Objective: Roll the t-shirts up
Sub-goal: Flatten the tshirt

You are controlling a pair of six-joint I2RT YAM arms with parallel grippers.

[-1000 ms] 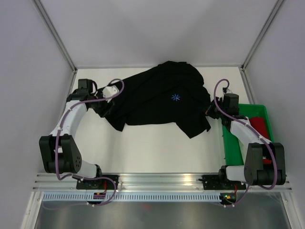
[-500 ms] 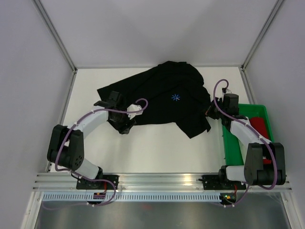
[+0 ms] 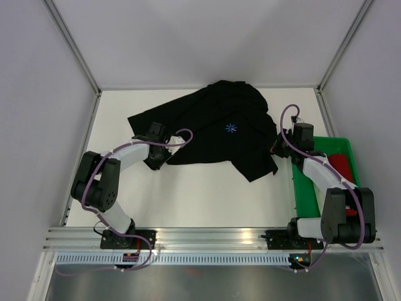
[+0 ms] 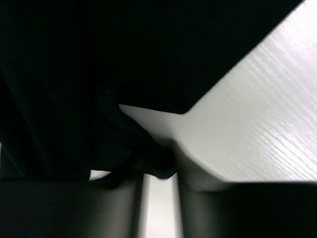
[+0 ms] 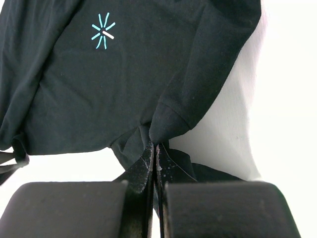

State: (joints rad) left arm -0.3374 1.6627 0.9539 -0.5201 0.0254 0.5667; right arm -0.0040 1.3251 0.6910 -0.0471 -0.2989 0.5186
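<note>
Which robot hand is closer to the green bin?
Right. The right gripper pinches the black t-shirt just beside the green bin; the left gripper is across the table.

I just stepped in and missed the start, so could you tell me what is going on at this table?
Two robot arms are working a crumpled black t-shirt on the white table. The right gripper is shut on cloth at the shirt's right edge. The left gripper sits at the shirt's lower left corner, its grip unclear. The shirt is not yet rolled. A red roll lies in the green bin.
</note>
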